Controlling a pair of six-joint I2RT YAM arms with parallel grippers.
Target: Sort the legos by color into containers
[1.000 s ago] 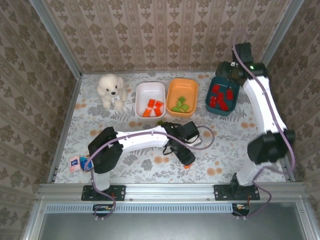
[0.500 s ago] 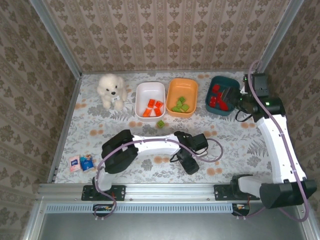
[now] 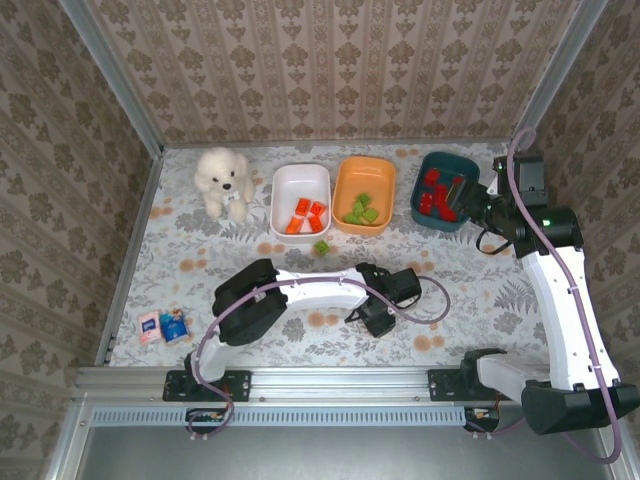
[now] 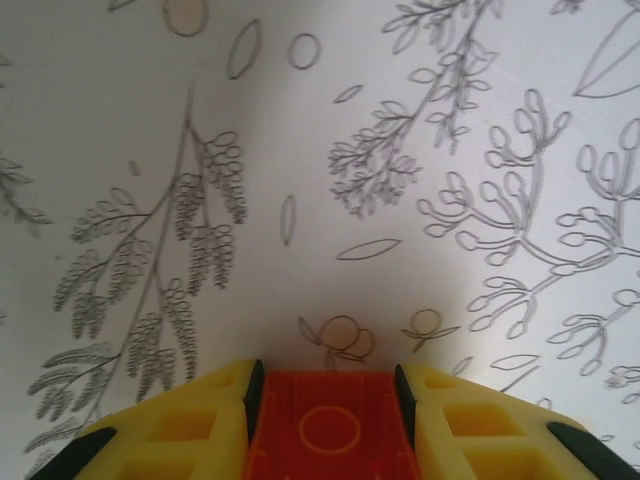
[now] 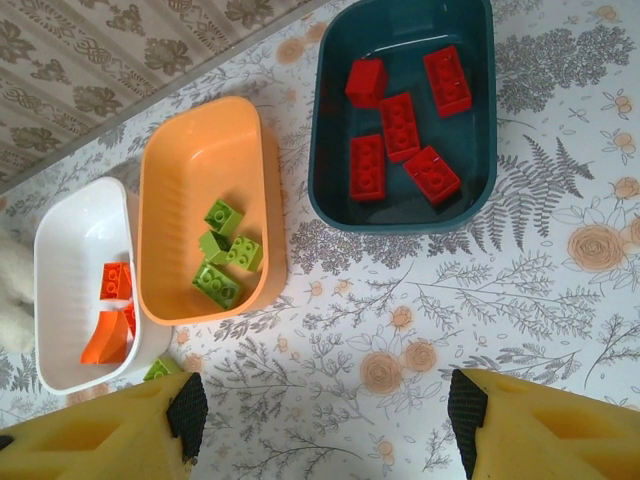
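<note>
Within the last second the left claw [image 4: 327, 378] has come down near the front edge of the surface [image 3: 200, 260] and closed on the orange brick [image 4: 330, 440]. The brick now sits tight between both fingers; whether it is lifted I cannot tell. The right claw [image 5: 326, 412], released and empty, has drawn back to the right of the teal tub [image 3: 445, 158]. So this brick seems ready to go to the white tub [image 3: 300, 170], which already holds that colour. The way there is open. Only one green brick [image 3: 321, 247] lies loose, just before the white tub and the orange tub [image 3: 365, 162].
</note>
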